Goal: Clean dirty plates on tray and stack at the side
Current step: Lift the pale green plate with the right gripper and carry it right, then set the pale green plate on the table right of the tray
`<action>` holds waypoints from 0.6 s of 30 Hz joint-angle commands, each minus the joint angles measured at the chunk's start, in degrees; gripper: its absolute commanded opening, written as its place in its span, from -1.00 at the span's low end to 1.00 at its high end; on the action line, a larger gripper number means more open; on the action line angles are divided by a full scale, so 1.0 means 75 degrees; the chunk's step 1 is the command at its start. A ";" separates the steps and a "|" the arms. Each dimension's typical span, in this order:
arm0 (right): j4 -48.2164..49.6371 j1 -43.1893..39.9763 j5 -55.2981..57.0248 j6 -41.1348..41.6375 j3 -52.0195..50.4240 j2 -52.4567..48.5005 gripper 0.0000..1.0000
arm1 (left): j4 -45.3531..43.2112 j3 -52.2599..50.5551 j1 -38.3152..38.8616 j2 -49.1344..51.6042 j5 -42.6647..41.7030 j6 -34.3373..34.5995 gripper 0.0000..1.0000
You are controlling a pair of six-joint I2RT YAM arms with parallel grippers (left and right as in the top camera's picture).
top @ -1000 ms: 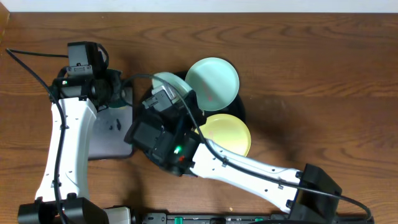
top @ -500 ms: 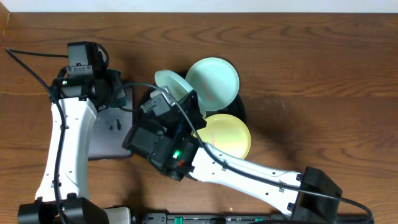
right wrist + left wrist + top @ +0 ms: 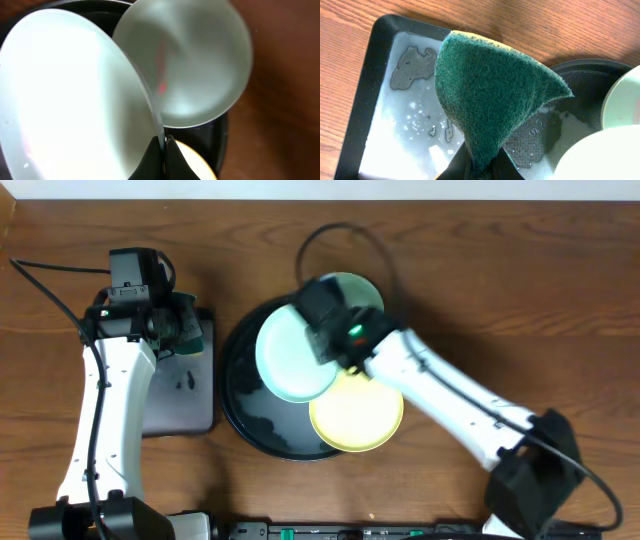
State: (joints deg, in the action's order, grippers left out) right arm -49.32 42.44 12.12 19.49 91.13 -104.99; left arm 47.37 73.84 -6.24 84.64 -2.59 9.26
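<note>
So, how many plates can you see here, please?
3. One pale aqua round plastic plate held in the right claw over the large round black tray; a second aqua plate behind it, partly hidden; the pale yellow plate at the front.

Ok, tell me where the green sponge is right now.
Left wrist view: the sponge is pinched in the left hand over the wet rectangular tray; overhead, that's left of the round tray.
</note>
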 commanded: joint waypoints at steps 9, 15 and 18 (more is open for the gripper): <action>-0.1530 -0.4264 -0.2806 -0.0385 0.0119 0.1559 -0.98 | 0.0000 -0.0067 -0.0023 0.0047 0.0093 0.0067 -0.85; -0.1486 -0.5808 -0.2159 -0.0519 -0.0618 0.1539 -0.97 | 0.0003 -0.0067 -0.0023 0.0047 0.0090 0.0067 -0.85; -0.0944 -0.6336 -0.2168 -0.0516 -0.1346 0.1530 -0.98 | 0.0000 -0.0067 -0.0023 0.0047 0.0087 0.0073 -0.85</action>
State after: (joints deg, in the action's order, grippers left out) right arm -58.52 -1.54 -5.08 16.73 86.11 -93.49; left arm 47.42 73.84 -6.24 84.64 -2.59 9.26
